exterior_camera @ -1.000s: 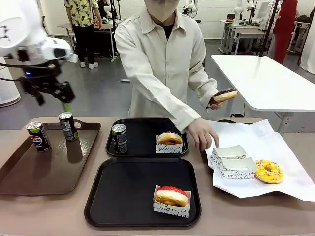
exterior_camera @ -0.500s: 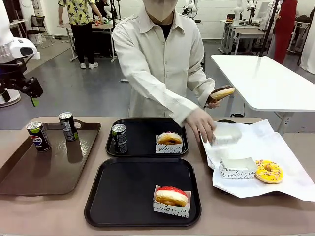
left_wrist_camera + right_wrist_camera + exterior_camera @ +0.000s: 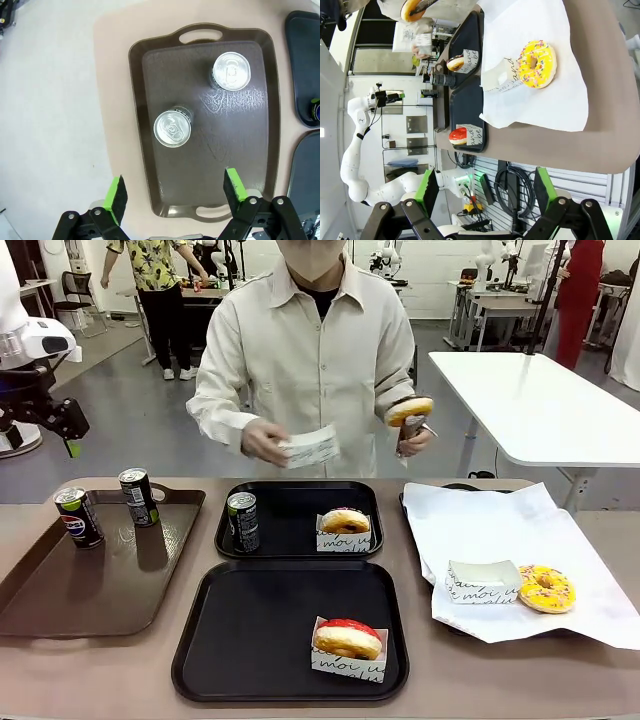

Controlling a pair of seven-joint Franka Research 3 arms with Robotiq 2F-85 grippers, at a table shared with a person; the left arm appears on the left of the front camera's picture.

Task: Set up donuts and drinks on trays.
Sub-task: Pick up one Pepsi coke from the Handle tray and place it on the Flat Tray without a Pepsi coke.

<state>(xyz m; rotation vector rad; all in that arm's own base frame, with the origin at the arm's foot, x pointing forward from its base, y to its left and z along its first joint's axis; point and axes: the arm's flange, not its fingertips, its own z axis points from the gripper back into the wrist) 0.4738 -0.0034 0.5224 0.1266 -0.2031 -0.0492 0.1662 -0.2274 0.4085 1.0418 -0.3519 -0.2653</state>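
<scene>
Left pincer (image 3: 58, 423): raised at the upper left of the front view, jaws spread wide, empty. Aimed straight down at the brown tray (image 3: 100, 585), probably to suit a top-down pick of a can.

Right pincer (image 3: 485, 186): jaws wide, empty, held beyond the edge of the table (image 3: 600, 100), at the bottom of the right wrist view.

Brown tray, left of frame: apparently the supply point for drinks. Holds the Pepsi can (image 3: 78, 517) and the green-accent can (image 3: 138, 496), both upright and apart.

Far black tray (image 3: 290, 502), centre: holds one soda can (image 3: 241, 521) upright at its left side and a glazed donut (image 3: 344, 520) in its paper box (image 3: 344, 540) at its right side. Appears complete.

Near black tray (image 3: 250, 630), lower centre: holds a red-iced donut (image 3: 348, 638) in a like box (image 3: 340, 665) toward its lower right. No drink here; left side bare, likely free for a can.

White paper (image 3: 500, 525), right of frame: carries an empty-looking paper box (image 3: 483, 580) just beside a yellow-sprinkled donut (image 3: 546, 588).

Above the far tray: white paper box (image 3: 312, 447) gripped in the hand at centre (image 3: 262, 440); dark-topped donut (image 3: 410, 408) raised by the hand right of centre (image 3: 415, 438). Held apart, seemingly ready for boxing.
</scene>
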